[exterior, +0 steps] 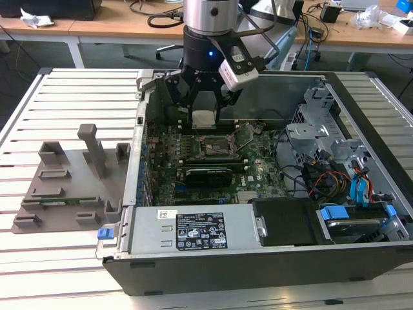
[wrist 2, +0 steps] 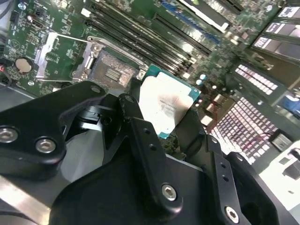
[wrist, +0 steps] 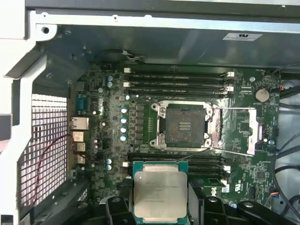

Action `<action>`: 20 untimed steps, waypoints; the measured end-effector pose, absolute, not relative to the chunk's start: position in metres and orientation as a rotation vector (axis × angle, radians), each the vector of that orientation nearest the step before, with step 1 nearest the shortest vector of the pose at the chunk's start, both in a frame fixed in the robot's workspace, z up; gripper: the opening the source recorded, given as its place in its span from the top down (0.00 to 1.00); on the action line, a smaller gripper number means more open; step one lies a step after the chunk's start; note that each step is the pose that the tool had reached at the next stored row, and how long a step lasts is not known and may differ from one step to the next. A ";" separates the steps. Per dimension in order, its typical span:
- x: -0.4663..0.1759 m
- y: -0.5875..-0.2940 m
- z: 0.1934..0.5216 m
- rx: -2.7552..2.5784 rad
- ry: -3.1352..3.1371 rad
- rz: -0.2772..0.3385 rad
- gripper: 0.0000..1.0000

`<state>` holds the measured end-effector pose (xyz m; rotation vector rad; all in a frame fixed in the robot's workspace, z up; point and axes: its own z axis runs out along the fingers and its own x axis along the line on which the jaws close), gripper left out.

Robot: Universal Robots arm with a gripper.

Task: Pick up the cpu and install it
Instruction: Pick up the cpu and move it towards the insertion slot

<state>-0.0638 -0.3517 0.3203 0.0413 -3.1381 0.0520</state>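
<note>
A white slatted bench (exterior: 64,97) carried a large black open computer case (exterior: 361,87) across its side toward the exterior view's right. A grey moulded parts holder (exterior: 64,187) sat near the opposite edge. Inside the case lay a green motherboard (exterior: 258,171) and a grey black-labelled power supply box (exterior: 193,229). The black hand (exterior: 204,115) hung over the board, its fingers closed on the silvery-topped square cpu (wrist: 160,194), which was clear of the bare black socket (wrist: 185,125). The socket's metal plate (wrist: 236,131) lay swung open, and dark memory slots (wrist: 176,79) flanked it. The fingers hid the cpu's side edges.
</note>
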 end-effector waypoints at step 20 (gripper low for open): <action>-0.026 -0.345 0.298 0.041 -3.138 0.054 0.45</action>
